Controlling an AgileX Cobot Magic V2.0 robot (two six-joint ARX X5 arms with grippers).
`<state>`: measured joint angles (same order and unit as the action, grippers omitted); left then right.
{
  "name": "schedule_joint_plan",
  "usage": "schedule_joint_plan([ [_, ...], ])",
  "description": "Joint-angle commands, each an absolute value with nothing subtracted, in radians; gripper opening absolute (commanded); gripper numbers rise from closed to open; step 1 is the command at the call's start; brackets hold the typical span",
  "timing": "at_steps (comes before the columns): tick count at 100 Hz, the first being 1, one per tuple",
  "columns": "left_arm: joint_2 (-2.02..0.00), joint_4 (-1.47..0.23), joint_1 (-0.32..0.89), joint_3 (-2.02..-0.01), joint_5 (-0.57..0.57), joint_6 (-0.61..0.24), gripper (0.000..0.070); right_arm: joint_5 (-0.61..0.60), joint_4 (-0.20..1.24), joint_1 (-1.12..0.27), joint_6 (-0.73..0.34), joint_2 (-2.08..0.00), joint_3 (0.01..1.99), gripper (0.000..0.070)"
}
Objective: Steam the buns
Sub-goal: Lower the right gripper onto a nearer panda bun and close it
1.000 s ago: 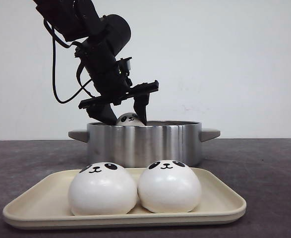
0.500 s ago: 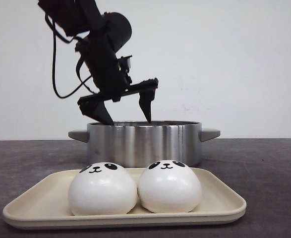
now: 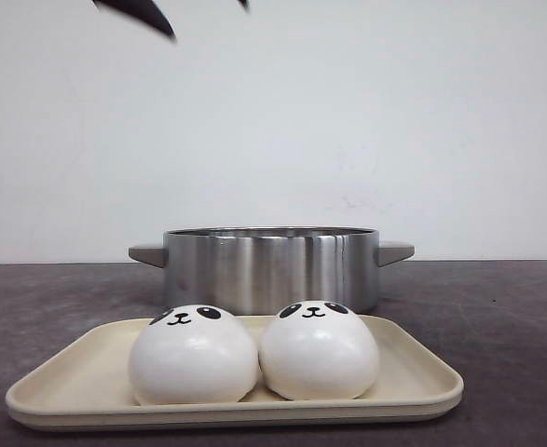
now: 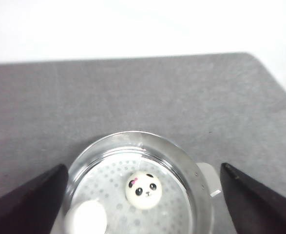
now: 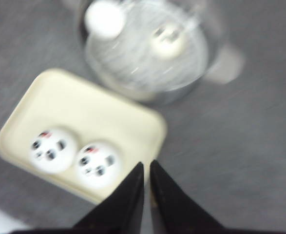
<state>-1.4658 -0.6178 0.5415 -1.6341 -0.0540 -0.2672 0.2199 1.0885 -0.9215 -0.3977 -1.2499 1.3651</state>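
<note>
Two buns (image 3: 194, 354) (image 3: 319, 350) are seen side by side, touching, on the cream tray (image 3: 413, 368) in front of the steel pot (image 3: 271, 268). Two more buns (image 4: 143, 189) (image 4: 86, 219) are seen inside the pot. The left claw (image 4: 143, 204) is held wide open and empty above the pot. The right claw (image 5: 146, 195) is blurred but seems pressed nearly closed, with nothing in it.

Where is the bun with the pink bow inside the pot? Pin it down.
In the left wrist view, the bow bun sits face-up near the middle of the pot floor, apart from a second bun nearer the wall.
</note>
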Motion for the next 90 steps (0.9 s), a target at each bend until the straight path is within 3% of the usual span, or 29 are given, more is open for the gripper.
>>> schedule_joint_plan([
  [1, -1.405, -0.661, 0.55, -1.658, -0.056, -0.214, 0.0596, 0.131, 1.027, -0.925, -0.462, -1.262, 1.291, 0.0013],
  [22, -1.183, -0.799, 0.552, -1.658, -0.056, -0.186, 0.0596, 0.013, 0.881, -0.921, -0.551, -1.268, 1.111, 0.0036],
  [27, -1.132, -0.825, 0.552, -1.658, -0.056, -0.184, 0.0596, -0.003, 0.856, -0.921, -0.566, -1.271, 1.089, 0.0153],
  [36, -1.06, -0.864, 0.552, -1.658, -0.056, -0.184, 0.0596, -0.028, 0.833, -0.92, -0.573, -1.275, 1.068, 0.049],
  [39, -1.036, -0.875, 0.552, -1.658, -0.056, -0.184, 0.0596, -0.03, 0.831, -0.92, -0.575, -1.277, 1.066, 0.0544],
  [90, -0.821, -0.979, 0.552, -1.657, -0.065, -0.184, 0.0596, -0.052, 0.78, -0.918, -0.545, -1.531, 1.066, 0.0546],
])
